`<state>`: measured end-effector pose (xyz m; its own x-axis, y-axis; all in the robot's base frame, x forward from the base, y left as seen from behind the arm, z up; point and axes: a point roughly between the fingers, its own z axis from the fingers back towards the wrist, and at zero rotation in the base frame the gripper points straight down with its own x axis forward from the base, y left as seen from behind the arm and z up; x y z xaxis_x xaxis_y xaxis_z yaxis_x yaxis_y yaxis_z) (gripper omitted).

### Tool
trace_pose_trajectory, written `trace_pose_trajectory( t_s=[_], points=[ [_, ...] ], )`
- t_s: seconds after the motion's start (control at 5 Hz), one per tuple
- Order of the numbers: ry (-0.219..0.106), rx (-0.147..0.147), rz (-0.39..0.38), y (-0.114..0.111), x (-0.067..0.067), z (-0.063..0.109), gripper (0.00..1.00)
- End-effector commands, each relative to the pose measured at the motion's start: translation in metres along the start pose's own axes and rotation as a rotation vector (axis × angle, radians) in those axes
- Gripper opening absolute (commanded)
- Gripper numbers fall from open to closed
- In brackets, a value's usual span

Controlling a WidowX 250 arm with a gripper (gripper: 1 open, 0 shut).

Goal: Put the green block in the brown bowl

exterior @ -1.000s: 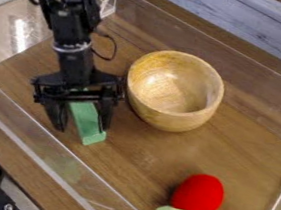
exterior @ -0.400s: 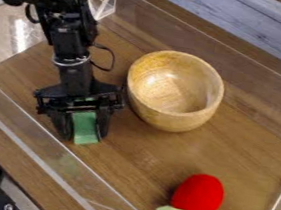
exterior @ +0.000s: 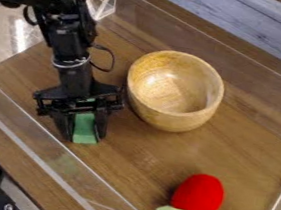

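Observation:
The green block (exterior: 87,129) lies on the wooden tray floor, left of the brown bowl (exterior: 174,90). My gripper (exterior: 84,123) points down over the block, with one black finger on each side of it and the tips at the tray floor. The jaws look closed on the block, with no clear gap on either side. The block rests on the floor and is not lifted. The bowl is empty and stands upright just to the right of the gripper.
A red strawberry toy (exterior: 197,198) with green leaves lies near the front right. Clear plastic walls (exterior: 40,156) ring the tray, and the front wall runs close to the gripper. The arm and its cable (exterior: 63,33) rise at the back left.
The gripper has settled slightly lower around the green block, so its fingers now reach the tray floor. The block has turned and shifted slightly; the bowl and strawberry have stayed in place.

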<state>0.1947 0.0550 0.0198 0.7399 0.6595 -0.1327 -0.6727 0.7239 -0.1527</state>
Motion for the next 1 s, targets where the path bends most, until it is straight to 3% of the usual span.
trace_pose_trajectory(
  t_s=[0.0, 0.8],
  points=[
    [-0.026, -0.014, -0.017, -0.005, -0.002, 0.007, 0.0],
    [-0.05, -0.039, -0.061, -0.013, -0.013, 0.015, 0.0]
  ],
)
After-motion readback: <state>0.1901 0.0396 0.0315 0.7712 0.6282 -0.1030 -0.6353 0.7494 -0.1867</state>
